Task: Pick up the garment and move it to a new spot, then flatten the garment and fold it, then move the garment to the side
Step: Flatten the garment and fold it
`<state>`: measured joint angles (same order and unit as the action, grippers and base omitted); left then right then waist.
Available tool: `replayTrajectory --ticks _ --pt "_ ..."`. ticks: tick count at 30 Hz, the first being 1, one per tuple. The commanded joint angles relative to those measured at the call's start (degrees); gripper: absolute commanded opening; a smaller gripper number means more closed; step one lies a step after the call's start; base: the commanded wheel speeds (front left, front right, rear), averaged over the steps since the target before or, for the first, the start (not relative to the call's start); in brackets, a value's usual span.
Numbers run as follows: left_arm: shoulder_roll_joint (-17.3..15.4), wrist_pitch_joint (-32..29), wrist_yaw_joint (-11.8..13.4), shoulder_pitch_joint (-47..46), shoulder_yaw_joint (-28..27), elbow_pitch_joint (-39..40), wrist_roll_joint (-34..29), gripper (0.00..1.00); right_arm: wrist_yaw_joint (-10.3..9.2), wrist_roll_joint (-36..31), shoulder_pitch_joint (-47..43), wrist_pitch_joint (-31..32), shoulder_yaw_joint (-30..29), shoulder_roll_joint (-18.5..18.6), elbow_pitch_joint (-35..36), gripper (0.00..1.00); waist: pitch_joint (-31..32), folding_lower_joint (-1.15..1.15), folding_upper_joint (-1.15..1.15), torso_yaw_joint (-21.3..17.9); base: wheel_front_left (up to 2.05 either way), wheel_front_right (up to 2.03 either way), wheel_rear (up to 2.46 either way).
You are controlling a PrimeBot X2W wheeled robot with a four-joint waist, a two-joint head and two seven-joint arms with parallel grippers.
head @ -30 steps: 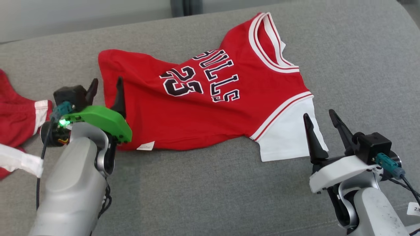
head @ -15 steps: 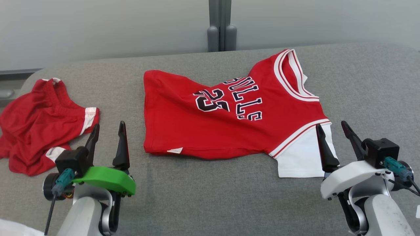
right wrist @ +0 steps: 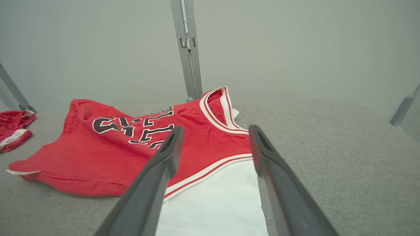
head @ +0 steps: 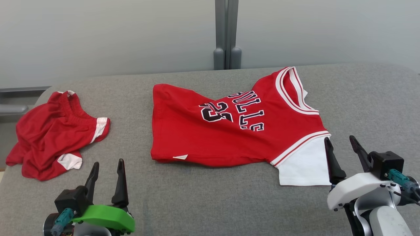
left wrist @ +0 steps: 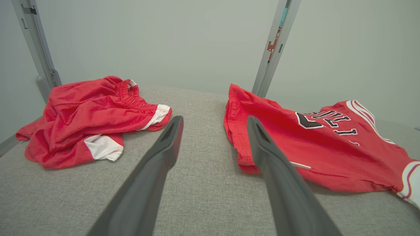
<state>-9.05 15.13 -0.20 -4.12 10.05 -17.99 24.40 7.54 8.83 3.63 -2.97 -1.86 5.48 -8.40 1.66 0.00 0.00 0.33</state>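
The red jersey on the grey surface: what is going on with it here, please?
A two-armed robot is working on the red jersey, which lies spread out and unfolded on the grey padded surface. Nothing is held: the left claw is open near the jersey's hem, and the right claw is open beside its white sleeve. Red shorts lie crumpled apart on the left.

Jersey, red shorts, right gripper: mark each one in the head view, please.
jersey (head: 210, 142), head view, red body below the number.
red shorts (head: 49, 131), head view, middle of the crumpled fabric.
right gripper (head: 339, 138), head view, midway between its open fingertips.
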Motion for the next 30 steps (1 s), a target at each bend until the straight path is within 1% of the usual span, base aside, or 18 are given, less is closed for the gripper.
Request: replayTrajectory --ticks 1,7,16,23,26,30 --pt "-0.06 0.01 -0.3 1.17 -0.37 0.19 -0.43 1.0 -0.09 -0.47 -0.94 -0.48 -0.43 -0.18 -0.16 1.0 0.07 0.0 0.0 -0.14 0.0 0.0 0.0" --pt "-0.16 0.01 -0.86 1.73 -0.63 0.81 -1.2 1.0 -0.1 -0.7 -1.82 -0.57 -1.05 -0.59 -0.07 1.0 -0.02 0.0 0.0 -0.44 0.0 0.0 0.0" --pt "0.3 0.01 -0.67 1.26 -0.76 0.53 -1.63 1.0 -0.1 -0.55 -1.32 -0.52 -0.85 -1.16 -0.2 1.0 -0.56 0.0 0.0 -0.86 0.0 0.0 0.0" --pt "0.25 -0.49 -1.17 -1.29 0.17 -0.89 -1.59 1.0 -0.1 -0.39 -0.44 0.22 -0.85 -1.13 -0.23 1.0 -1.18 0.0 0.0 -0.9 0.0 0.0 0.0" --pt "0.1 -2.43 -1.67 -3.15 1.29 -2.5 -1.92 1.0 -0.1 0.26 0.39 2.84 -1.3 -0.86 -0.76 1.0 -1.59 0.0 0.0 -1.02 0.0 0.0 0.0" --pt "0.71 -6.72 -2.11 -7.34 2.61 -6.28 -1.39 1.0 -0.1 0.73 1.81 9.74 -3.25 -0.09 -2.39 1.0 -2.82 0.0 0.0 -1.67 0.0 0.0 0.0"
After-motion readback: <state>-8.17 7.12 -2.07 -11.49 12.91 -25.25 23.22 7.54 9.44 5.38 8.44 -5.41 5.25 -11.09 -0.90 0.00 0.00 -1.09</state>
